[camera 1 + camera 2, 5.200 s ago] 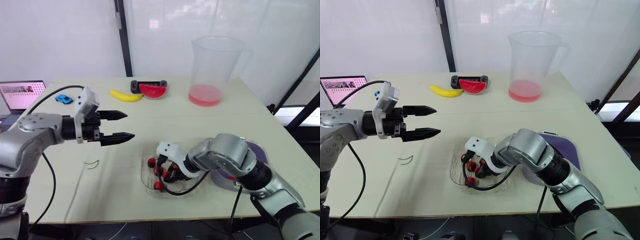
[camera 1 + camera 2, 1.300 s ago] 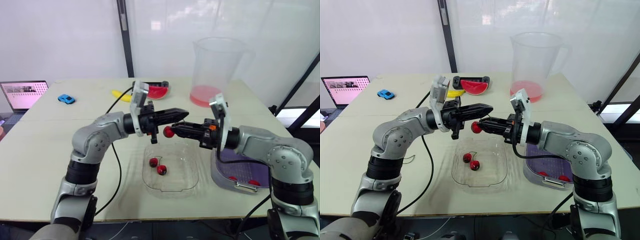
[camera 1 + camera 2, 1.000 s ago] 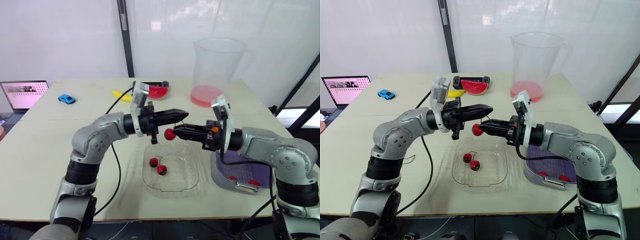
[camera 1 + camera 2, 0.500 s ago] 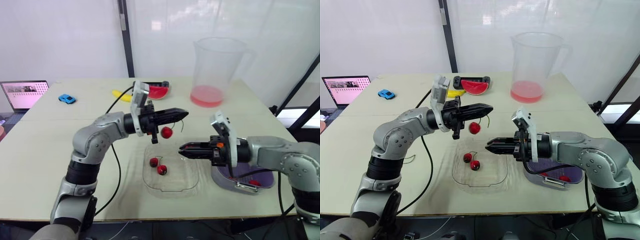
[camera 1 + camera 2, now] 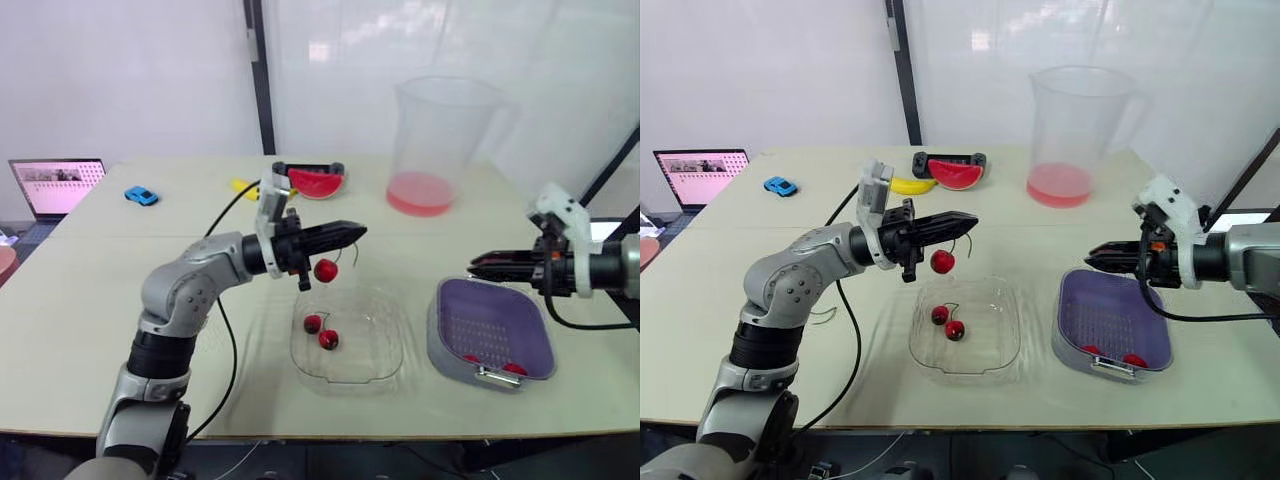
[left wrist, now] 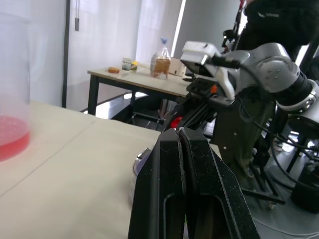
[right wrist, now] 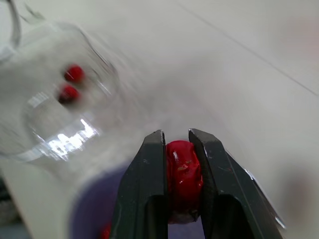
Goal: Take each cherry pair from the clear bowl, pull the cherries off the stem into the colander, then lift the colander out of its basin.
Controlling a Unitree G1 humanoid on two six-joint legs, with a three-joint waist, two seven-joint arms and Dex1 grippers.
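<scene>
My left gripper (image 5: 352, 233) hovers above the far rim of the clear bowl (image 5: 393, 352), shut on a thin stem. One red cherry (image 5: 325, 269) dangles from that stem. A cherry pair (image 5: 321, 331) lies inside the bowl. To the right, my right gripper (image 5: 476, 265) hangs over the far edge of the purple colander (image 5: 492, 322), its fingers (image 7: 149, 169) shut on a single cherry (image 7: 183, 172). Two cherries (image 5: 492, 364) rest at the colander's near end.
A tall clear pitcher (image 5: 440, 140) with red liquid stands at the back. A watermelon slice toy (image 5: 315, 182), a banana (image 5: 903, 185) and a blue toy car (image 5: 140, 195) lie along the far side. A laptop (image 5: 55, 183) sits at the far left.
My right gripper has swung right, from over the bowl to above the colander, carrying one cherry pulled off the stem. My left gripper has come in from the left and holds the stem and the other cherry.
</scene>
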